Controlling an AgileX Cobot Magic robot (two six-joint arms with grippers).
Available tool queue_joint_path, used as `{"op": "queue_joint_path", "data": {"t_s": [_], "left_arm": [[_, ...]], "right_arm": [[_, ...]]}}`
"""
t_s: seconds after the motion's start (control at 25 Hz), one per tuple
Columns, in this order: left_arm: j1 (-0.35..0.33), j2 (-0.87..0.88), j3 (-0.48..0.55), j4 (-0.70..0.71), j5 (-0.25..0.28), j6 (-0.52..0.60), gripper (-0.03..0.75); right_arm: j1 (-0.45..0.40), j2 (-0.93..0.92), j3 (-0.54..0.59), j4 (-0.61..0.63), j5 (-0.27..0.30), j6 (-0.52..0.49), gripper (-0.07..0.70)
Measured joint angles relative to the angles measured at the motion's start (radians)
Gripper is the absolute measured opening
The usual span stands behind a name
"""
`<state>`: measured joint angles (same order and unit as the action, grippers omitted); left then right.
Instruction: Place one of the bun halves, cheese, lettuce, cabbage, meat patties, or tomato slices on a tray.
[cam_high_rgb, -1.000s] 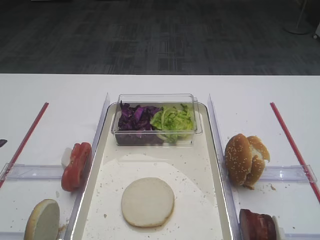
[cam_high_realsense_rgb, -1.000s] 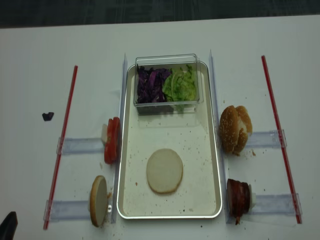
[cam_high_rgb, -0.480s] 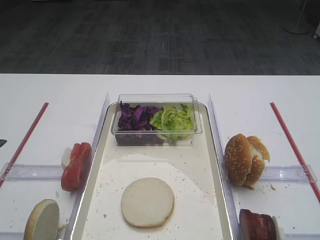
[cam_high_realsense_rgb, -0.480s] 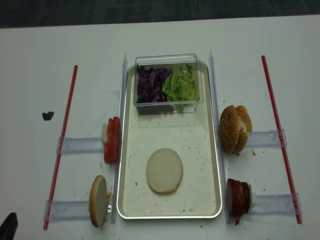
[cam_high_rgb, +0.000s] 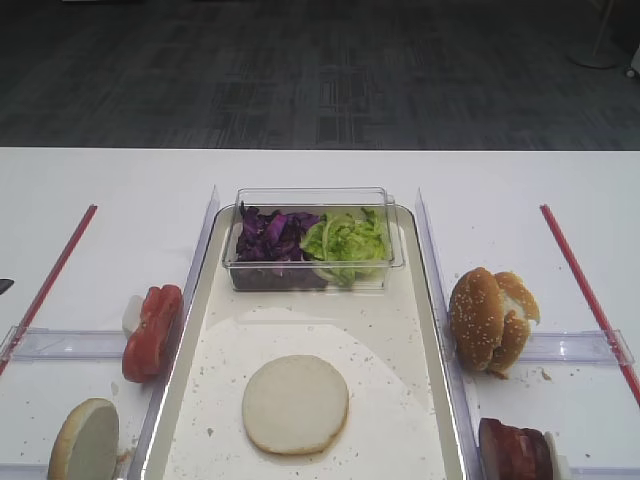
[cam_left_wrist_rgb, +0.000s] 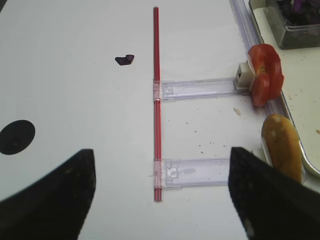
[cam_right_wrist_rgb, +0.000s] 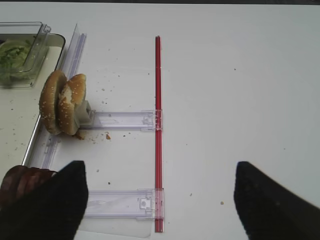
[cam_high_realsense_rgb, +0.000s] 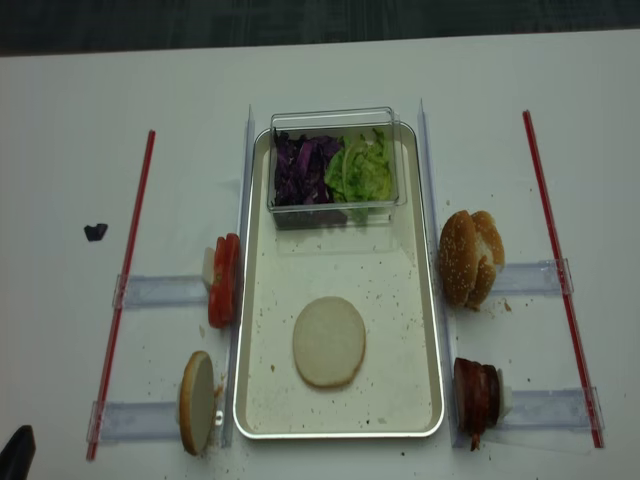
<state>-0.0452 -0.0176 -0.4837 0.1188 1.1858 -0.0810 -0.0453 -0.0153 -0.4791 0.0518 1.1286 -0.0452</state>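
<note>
A plain bun half (cam_high_rgb: 295, 404) lies cut face up on the tray (cam_high_rgb: 385, 330), alone on its floor (cam_high_realsense_rgb: 390, 300). A second plain half (cam_high_realsense_rgb: 197, 402) stands on edge left of the tray, in front of tomato slices (cam_high_realsense_rgb: 224, 280). Cabbage (cam_high_rgb: 272, 235) and lettuce (cam_high_rgb: 347, 240) fill a clear box. Meat patties (cam_high_realsense_rgb: 477, 395) stand to the right. No cheese shows. My left gripper (cam_left_wrist_rgb: 161, 152) hovers open over the left table, empty. My right gripper (cam_right_wrist_rgb: 158, 165) hovers open over the right table, also empty.
Sesame-seeded bun halves (cam_high_realsense_rgb: 470, 258) stand on a clear rail right of the tray. Red strips (cam_high_realsense_rgb: 125, 290) (cam_high_realsense_rgb: 560, 270) run along both sides with clear plastic rails (cam_left_wrist_rgb: 197, 89) across them. A purple scrap (cam_left_wrist_rgb: 124, 60) lies on the left table.
</note>
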Motion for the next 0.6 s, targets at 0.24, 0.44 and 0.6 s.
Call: {"op": "queue_joint_path", "data": {"t_s": [0.24,0.44,0.6], "left_arm": [[0.000,0.000,0.000,0.000,0.000,0.000,0.503],[0.000,0.000,0.000,0.000,0.000,0.000,0.503],[0.000,0.000,0.000,0.000,0.000,0.000,0.495]], "right_arm": [[0.000,0.000,0.000,0.000,0.000,0.000,0.614],[0.000,0.000,0.000,0.000,0.000,0.000,0.614],[0.000,0.000,0.000,0.000,0.000,0.000,0.614]]}}
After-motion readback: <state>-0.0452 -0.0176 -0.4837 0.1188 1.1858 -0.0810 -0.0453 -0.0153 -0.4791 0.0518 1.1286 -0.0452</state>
